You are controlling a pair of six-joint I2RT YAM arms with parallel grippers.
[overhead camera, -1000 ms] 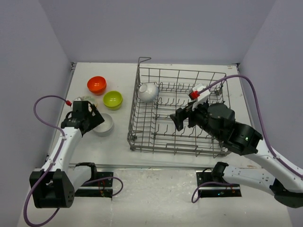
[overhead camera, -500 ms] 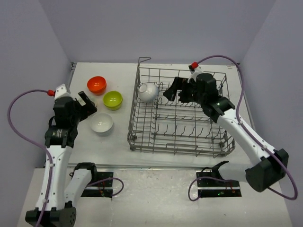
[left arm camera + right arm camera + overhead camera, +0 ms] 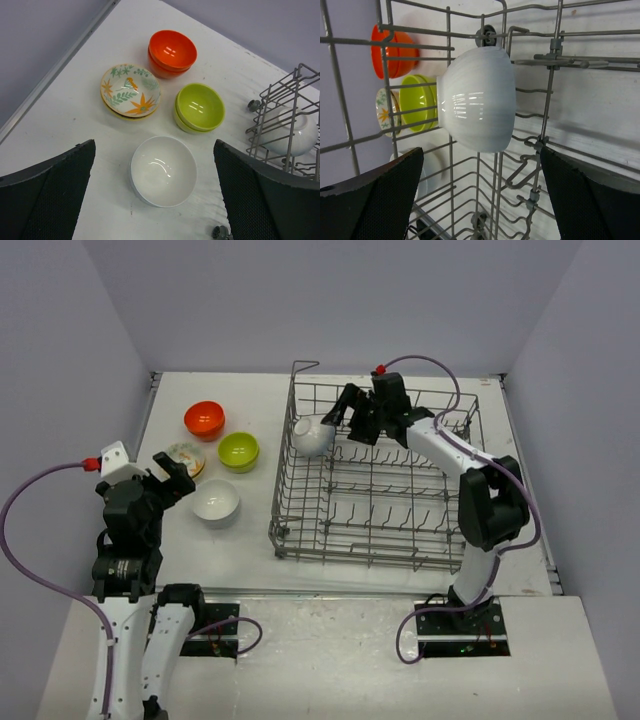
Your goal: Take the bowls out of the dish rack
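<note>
The grey wire dish rack (image 3: 283, 490) stands right of centre. One white bowl (image 3: 312, 433) lies on its side in the rack's far left corner; it also shows in the right wrist view (image 3: 477, 105) and in the left wrist view (image 3: 295, 132). My right gripper (image 3: 345, 420) is open and empty just right of this bowl, apart from it (image 3: 480, 200). Left of the rack stand stacked orange-red bowls (image 3: 172, 50), stacked lime-green bowls (image 3: 199, 106), patterned cream bowls (image 3: 130, 91) and a white bowl (image 3: 163, 170). My left gripper (image 3: 178, 478) is open and empty above and left of the white bowl (image 3: 157, 200).
The rest of the rack holds only upright tines (image 3: 390, 505), and its taller corner post (image 3: 303, 367) stands at the far left. Purple walls close in the table on three sides. A raised rail (image 3: 55, 70) runs along the table's left edge.
My left gripper has risen, away from the white bowl on the table. My right gripper has swung to the rack's far left, up to the white bowl there.
</note>
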